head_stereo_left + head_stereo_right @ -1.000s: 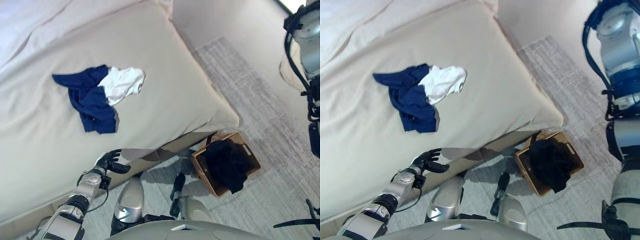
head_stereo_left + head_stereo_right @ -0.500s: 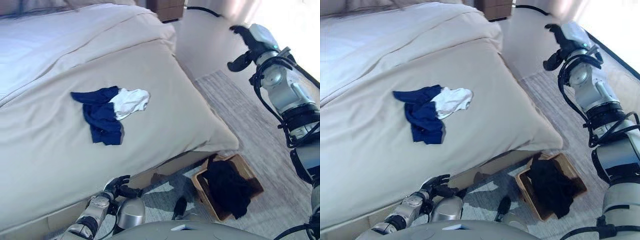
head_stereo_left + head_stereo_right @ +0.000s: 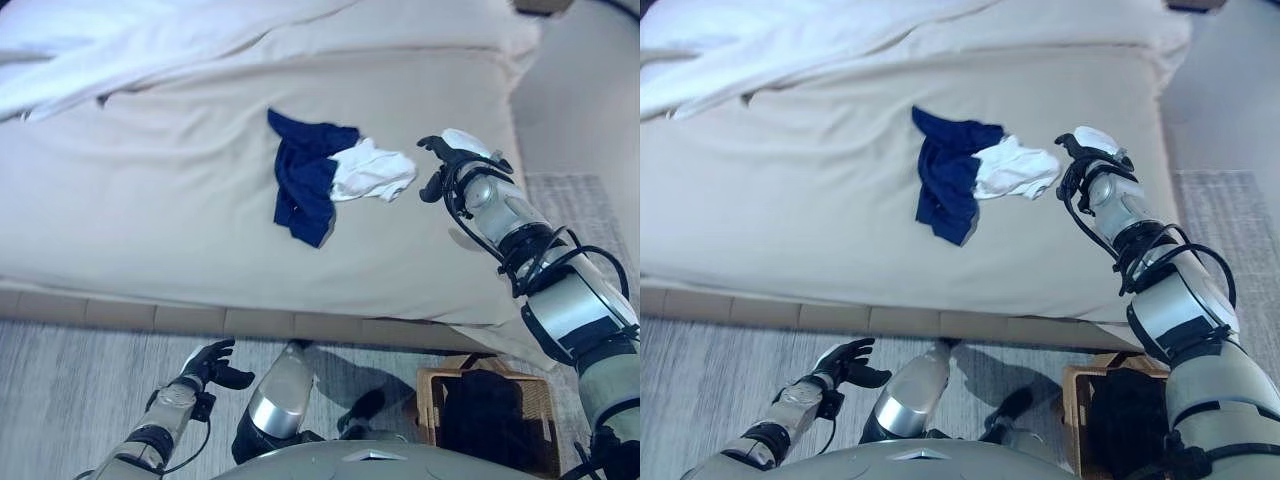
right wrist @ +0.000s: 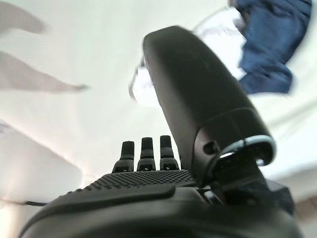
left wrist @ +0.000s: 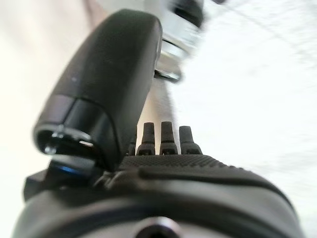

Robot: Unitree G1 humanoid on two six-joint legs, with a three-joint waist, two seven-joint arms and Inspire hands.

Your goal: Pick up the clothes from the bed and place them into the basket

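A navy blue garment and a white garment lie together on the beige bed. My right hand hovers just right of the white garment, fingers relaxed and open, holding nothing; its wrist view shows the white garment and the blue one past the thumb. My left hand hangs over the floor in front of the bed, open and empty. The brown basket stands on the floor at the lower right with dark clothes in it.
The bed's front edge runs across the view above the grey carpet. A rumpled white sheet lies along the far side of the bed.
The camera has swung, so the whole scene has shifted. My right arm has come down from high at the right to just beside the white garment. My left hand has moved from the bed's edge to over the floor.
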